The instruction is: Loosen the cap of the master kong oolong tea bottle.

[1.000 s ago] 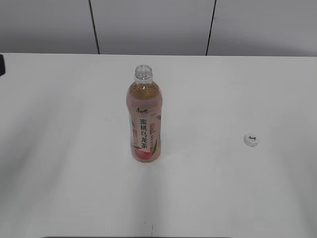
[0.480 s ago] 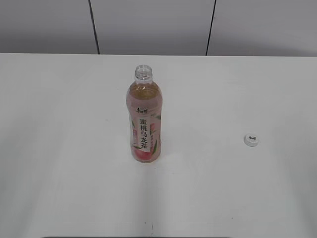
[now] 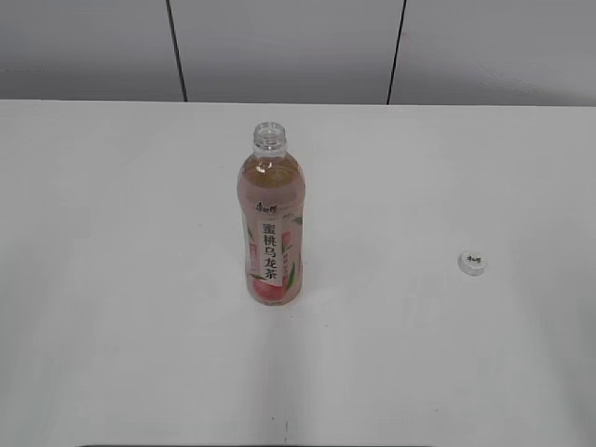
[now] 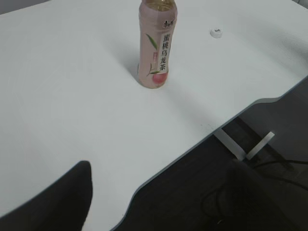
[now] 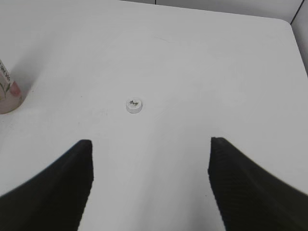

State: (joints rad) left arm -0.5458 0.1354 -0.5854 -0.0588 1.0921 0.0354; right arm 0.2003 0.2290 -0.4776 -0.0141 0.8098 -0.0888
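Observation:
The master kong oolong tea bottle (image 3: 272, 233) stands upright in the middle of the white table (image 3: 112, 279), its neck open with no cap on it. The white cap (image 3: 472, 263) lies flat on the table well to its right, dark mark up. The left wrist view shows the bottle (image 4: 157, 48) and cap (image 4: 216, 32) far ahead; my left gripper (image 4: 161, 166) is open and empty over the table's near edge. The right wrist view shows the cap (image 5: 134, 105) ahead of my open, empty right gripper (image 5: 150, 142), with the bottle's base (image 5: 7, 91) at the left edge.
Neither arm shows in the exterior view. A grey panelled wall (image 3: 279, 47) runs behind the table. The table's curved front edge (image 4: 192, 144) and dark floor with cables (image 4: 250, 192) show below the left gripper.
A dark piece of arm at the far left edge of the exterior view a second ago is gone. The bottle and the cap have not moved.

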